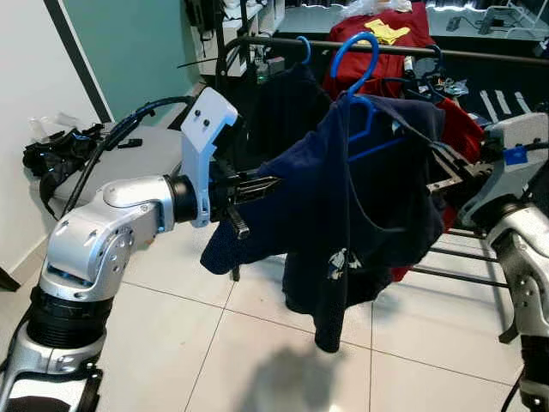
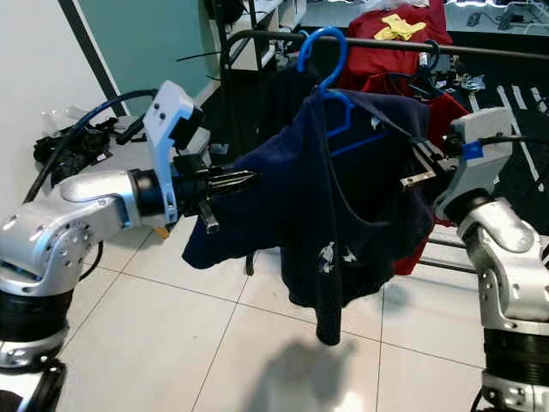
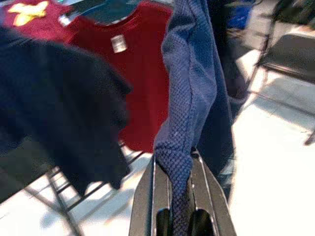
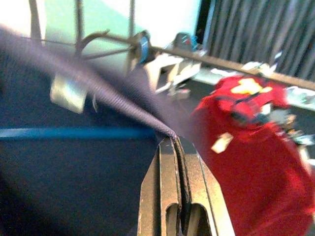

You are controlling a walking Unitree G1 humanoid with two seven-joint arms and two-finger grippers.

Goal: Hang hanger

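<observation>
A navy shirt point(image 1: 369, 206) hangs on a blue hanger point(image 1: 364, 129), and both of my grippers hold it up in front of the clothes rack. The hanger's hook point(image 1: 353, 53) is level with the dark rail point(image 1: 489, 53); I cannot tell if it rests on it. My left gripper point(image 1: 268, 183) is shut on the shirt's left sleeve, and navy knit cloth point(image 3: 179, 162) is pinched between its fingers. My right gripper point(image 1: 444, 170) is shut on the shirt's right shoulder edge point(image 4: 170, 133), next to the hanger's blue bar point(image 4: 74, 132).
A black garment point(image 1: 274, 112) hangs from another blue hook point(image 1: 303, 48) on the same rail, with red shirts point(image 1: 403, 43) behind. The rack's lower bars point(image 1: 463, 276) run at the right. Tangled cables point(image 1: 60, 153) lie by the left wall on a grey surface.
</observation>
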